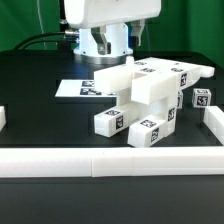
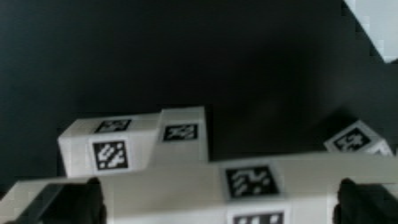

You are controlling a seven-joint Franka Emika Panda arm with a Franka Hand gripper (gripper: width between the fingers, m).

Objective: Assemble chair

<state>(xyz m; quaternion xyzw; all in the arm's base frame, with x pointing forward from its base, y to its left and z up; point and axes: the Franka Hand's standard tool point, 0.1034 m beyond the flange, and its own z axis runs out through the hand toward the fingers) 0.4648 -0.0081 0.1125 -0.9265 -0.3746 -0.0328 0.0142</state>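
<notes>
One low rail: laid across the bottom of the exterior view, nearest the camera; it is no chair part and is to be left untouched.
Chair: already largely joined; its white tagged pieces stand as one structure in the middle of the exterior view, just behind the rail.
Near posts: a left post and a front post are seen at the structure's lower edge, each with a tag turned toward the camera.
Seat slab: the largest piece, at the centre, lying over or against the posts; which of the two cannot be told.
Frame: behind the slab, toward the upper right of centre, close against it.
Marker board: flat on the table, left of centre, behind the structure.
Arm: at the top edge, farthest away.
Claw: in the wrist view the dark fingers are spread wide and nothing is gripped. A tagged white piece is seen between them, apparently below and untouched.
Step judged: an approach for a further pick.
Done well: a loose piece beside the structure should be chosen. The jaws should be centred across its narrow faces and lowered straight, with neighbours kept clear. Closing is best delayed until both fingers flank the piece, since touching parts could be nudged.
</notes>
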